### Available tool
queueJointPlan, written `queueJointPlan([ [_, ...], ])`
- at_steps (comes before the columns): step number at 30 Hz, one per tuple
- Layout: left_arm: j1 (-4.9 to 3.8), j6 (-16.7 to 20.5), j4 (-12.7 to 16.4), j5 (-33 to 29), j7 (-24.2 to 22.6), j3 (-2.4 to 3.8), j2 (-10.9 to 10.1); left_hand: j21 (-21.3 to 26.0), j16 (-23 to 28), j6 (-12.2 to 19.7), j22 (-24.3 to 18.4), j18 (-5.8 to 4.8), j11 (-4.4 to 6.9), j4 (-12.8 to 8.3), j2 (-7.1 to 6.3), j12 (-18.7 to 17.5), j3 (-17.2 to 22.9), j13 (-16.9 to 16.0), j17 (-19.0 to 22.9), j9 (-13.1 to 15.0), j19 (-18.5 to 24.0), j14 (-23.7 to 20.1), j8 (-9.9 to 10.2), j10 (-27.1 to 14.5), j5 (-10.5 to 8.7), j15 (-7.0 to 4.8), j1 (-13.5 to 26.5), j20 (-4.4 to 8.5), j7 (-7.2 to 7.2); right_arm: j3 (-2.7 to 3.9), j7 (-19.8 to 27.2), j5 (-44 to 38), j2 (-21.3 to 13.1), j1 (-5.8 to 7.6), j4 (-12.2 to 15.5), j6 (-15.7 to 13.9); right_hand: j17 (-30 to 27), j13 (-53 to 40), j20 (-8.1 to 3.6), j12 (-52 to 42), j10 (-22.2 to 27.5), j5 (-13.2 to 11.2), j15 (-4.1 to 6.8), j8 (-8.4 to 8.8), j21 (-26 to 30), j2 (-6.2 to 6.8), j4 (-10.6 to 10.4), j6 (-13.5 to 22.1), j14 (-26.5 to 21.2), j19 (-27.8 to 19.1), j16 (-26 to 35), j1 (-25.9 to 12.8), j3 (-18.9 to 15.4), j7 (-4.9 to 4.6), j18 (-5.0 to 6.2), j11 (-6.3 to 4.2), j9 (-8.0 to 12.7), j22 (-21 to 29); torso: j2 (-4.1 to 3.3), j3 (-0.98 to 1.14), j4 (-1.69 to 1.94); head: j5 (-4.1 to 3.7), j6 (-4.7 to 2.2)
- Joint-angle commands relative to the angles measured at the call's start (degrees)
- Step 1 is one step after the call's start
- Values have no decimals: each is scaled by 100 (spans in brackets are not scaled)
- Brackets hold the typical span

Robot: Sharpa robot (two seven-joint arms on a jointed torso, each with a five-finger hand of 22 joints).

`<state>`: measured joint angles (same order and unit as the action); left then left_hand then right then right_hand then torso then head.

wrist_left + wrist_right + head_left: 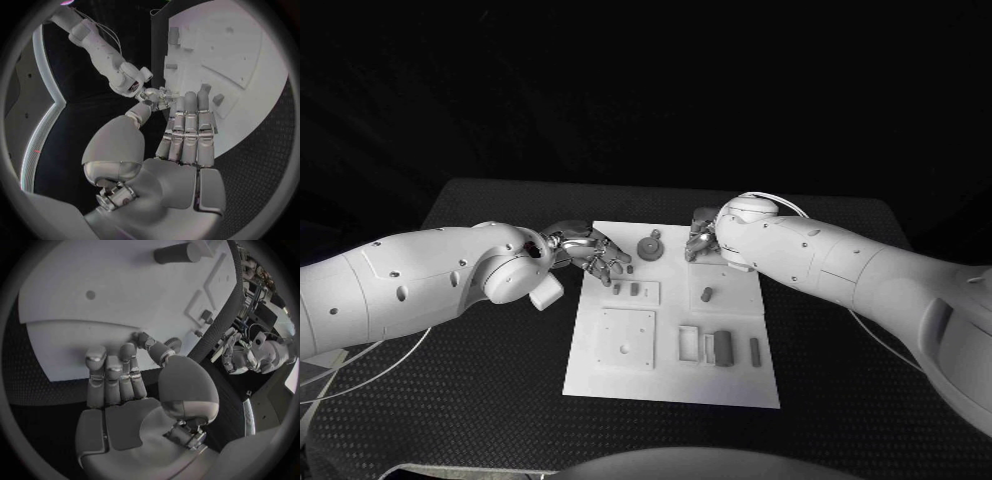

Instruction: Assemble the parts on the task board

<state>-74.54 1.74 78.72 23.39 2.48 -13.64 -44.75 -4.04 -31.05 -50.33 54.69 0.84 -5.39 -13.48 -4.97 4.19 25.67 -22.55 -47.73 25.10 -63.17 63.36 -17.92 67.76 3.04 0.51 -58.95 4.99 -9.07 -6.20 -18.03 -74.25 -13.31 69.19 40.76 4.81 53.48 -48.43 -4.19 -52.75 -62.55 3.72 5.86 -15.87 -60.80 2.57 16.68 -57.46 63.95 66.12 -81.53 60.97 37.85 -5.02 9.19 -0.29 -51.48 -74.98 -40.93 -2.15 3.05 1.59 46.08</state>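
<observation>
Both hands hover at the far end of the task board, nothing lifted yet

The left hand point(596, 257) reaches over the board's left edge with fingers extended side by side and nothing in them; the right hand point(705, 240) hangs over the far edge, fingers loosely curled, also without a part. On the white task board point(668, 385) a round knobbed part point(651, 245) sits between the hands, small pegs point(635, 290) lie just beside the left fingers, and blocks point(720, 347) rest loose nearer the front. I'd judge assembly barely begun, most parts still waiting on the white board
</observation>
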Motion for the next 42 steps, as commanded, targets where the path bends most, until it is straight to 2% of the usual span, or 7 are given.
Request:
queueJointPlan([
  [1,-4,-71,13,7,-28,4,4,-8,25,-5,9,-52,-32,-21,-14,-11,-18,8,-10,-5,7,35,-23,-9,-21,2,16,11,-2,-54,116,101,-1,-132,20,37,13,12,64,9,13,313,-27,53,0,-240,7,107,-17,-19,23,225,198,-147,449,43,1605,-94,0,2,-1,-3,1],
  [4,-4,-69,14,7,-28,4,0,-8,25,-4,9,-51,-33,-22,-15,-11,-18,8,-10,-5,7,35,-23,-9,-21,1,15,11,-4,-54,131,100,-14,-132,29,14,19,12,82,0,13,398,-28,58,-14,-232,17,99,-13,-17,20,223,264,-143,472,43,1614,-101,0,1,0,-8,-2],
  [22,-4,-58,14,9,-31,4,-6,-8,28,6,11,-51,-41,-31,-27,-13,-21,9,-15,-7,6,37,-18,-14,-21,1,12,10,-19,-61,211,48,-132,-132,145,-153,36,12,120,-39,-38,406,0,3,-74,-170,18,-16,30,27,-5,194,315,-105,532,6,1595,-107,1,2,4,-14,7],
  [33,-3,-18,0,9,-59,4,-27,-9,29,6,11,-52,-42,-30,-27,-11,-23,8,-17,-7,5,38,-18,-12,-22,2,17,10,-22,-57,398,397,-381,-129,423,-653,57,22,146,-73,-139,405,48,-64,-146,-117,20,-121,116,108,-38,171,316,-55,580,-44,1546,-105,3,6,-4,1,-1],
  [38,-3,-17,-5,9,-64,4,-36,-9,30,5,12,-52,-43,-27,-28,-11,-26,8,-19,-6,4,39,-19,-11,-21,2,23,9,-21,-8,463,474,-503,-119,596,-871,59,25,145,-76,-159,405,56,-75,-156,-105,20,-139,132,122,-42,170,317,-47,581,-52,1537,-103,6,3,-8,3,1],
  [42,-3,1,-5,9,-55,4,-37,-10,31,5,12,-52,-42,-26,-27,-10,-26,8,-20,-6,4,39,-19,-10,-21,2,23,9,-20,36,497,510,-550,-114,640,-937,60,29,143,-78,-174,405,63,-82,-165,-96,20,-151,146,134,-43,171,318,-40,580,-59,1530,-102,3,4,-7,7,2],
])
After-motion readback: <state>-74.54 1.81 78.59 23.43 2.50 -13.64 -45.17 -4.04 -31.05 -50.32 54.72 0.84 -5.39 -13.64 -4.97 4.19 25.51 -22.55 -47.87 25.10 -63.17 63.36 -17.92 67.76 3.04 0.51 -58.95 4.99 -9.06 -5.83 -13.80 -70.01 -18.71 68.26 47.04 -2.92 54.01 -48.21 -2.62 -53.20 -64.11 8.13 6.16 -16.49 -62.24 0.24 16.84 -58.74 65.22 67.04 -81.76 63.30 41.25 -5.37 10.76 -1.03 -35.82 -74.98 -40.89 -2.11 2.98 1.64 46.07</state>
